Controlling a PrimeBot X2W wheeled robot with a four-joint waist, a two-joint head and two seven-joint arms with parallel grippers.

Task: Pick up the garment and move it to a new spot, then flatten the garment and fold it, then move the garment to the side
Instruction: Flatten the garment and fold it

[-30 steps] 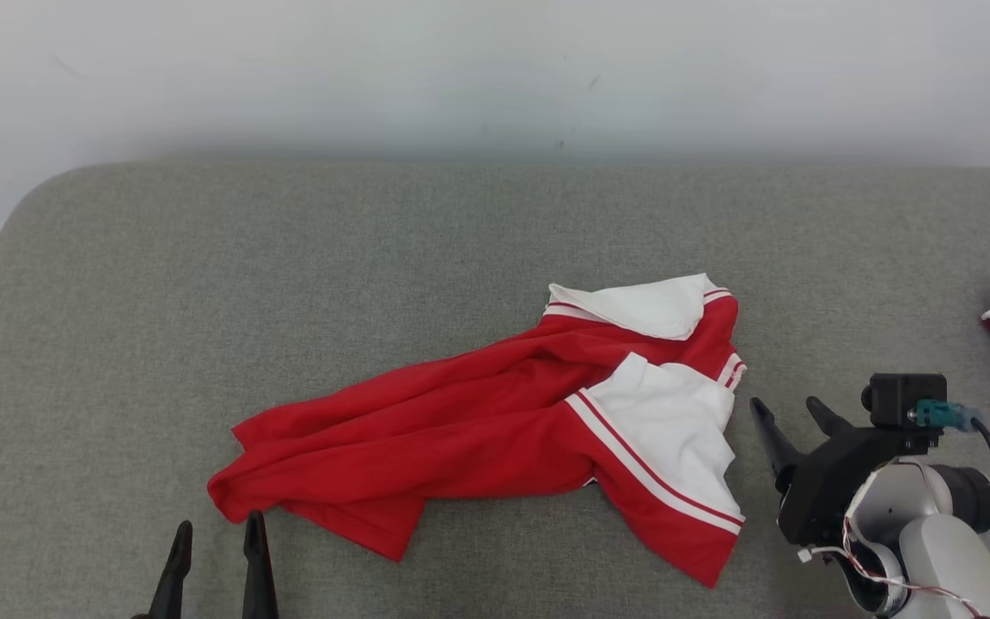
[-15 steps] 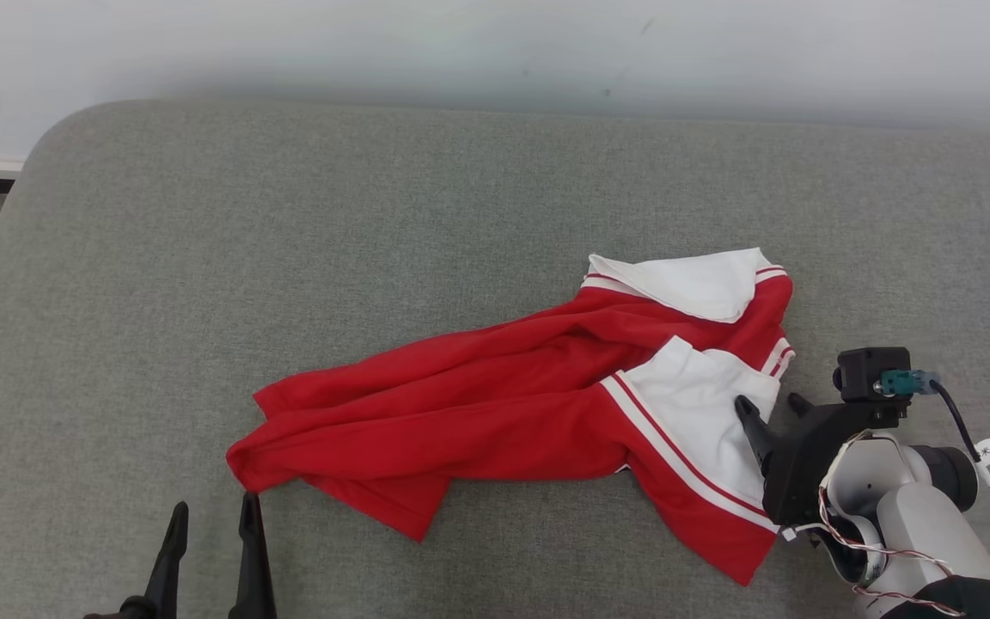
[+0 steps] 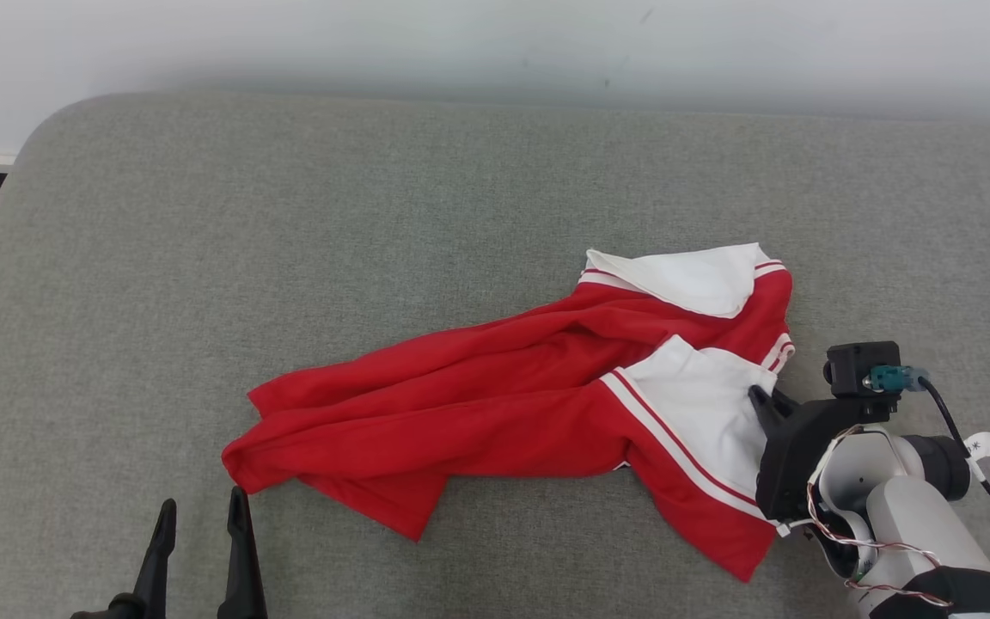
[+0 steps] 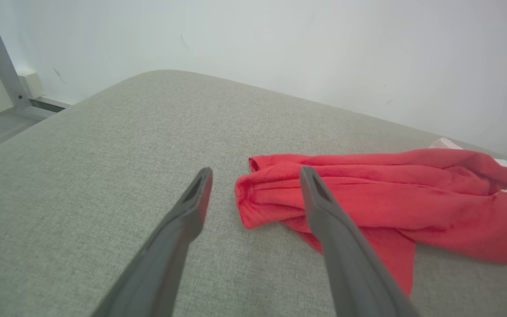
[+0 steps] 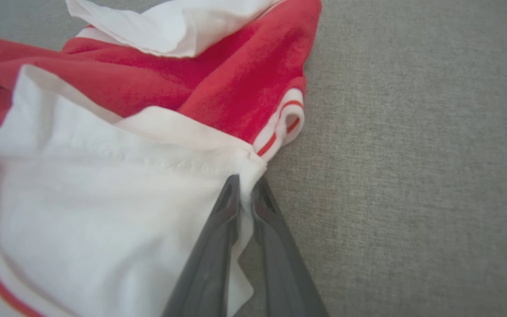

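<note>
The grey fabric surface point(image 3: 375, 215) lies bare across its left quarter and along the far edge under the white wall point(image 3: 495, 43), open passage for a gripper. A crumpled red and white shirt point(image 3: 478, 404) sprawls from left of the middle toward the right. The right gripper point(image 3: 761, 397) blocks the shirt's right edge, with bare fabric beyond it. The left gripper point(image 3: 203, 499) stands just beside the shirt's left tip, with open surface to its left.

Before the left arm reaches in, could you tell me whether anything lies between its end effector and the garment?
Nothing visible does: the open left end effector sits beside a red corner of the garment, with only bare grey padding between them.
</note>
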